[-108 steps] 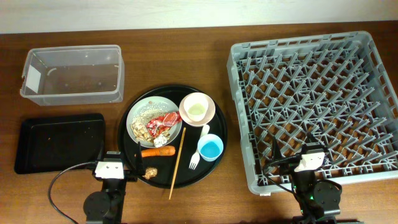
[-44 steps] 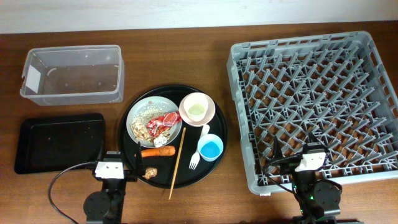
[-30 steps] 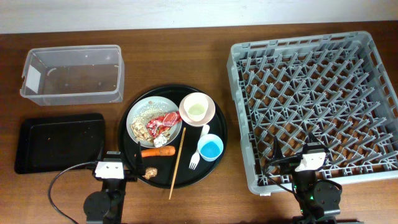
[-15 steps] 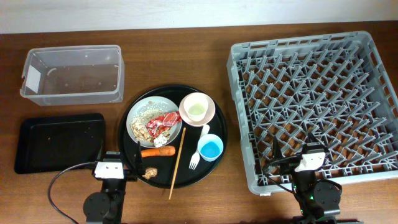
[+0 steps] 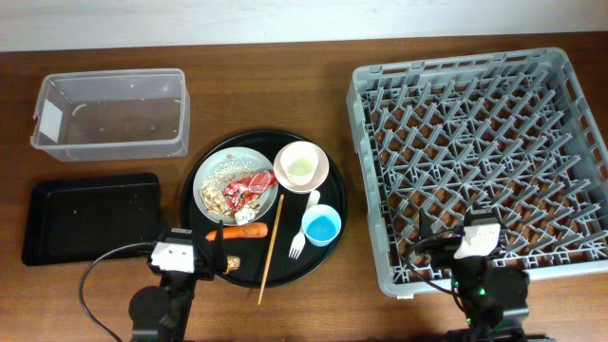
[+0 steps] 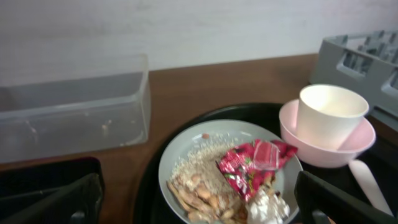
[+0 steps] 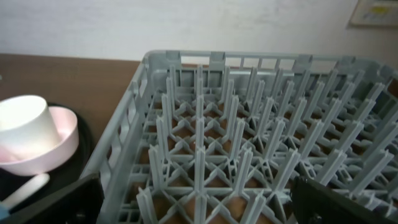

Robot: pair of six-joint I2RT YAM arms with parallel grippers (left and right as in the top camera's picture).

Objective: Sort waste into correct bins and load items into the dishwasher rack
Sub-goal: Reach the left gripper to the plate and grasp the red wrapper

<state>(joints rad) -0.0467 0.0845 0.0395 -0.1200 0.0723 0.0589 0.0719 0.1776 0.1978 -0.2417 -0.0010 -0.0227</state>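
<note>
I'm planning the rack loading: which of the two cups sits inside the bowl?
The white cup, standing in the pink bowl. The blue cup stands by itself on the round black tray, next to the fork.

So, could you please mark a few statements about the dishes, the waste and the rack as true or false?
1. The white cup stands inside the pink bowl. True.
2. The plate is loaded in the dishwasher rack. False: it sits on the round black tray.
3. The red-and-white wrapper lies on the plate. True.
4. The carrot lies in the shallow rectangular tray. False: it lies on the round black tray, beside the plate.
</note>
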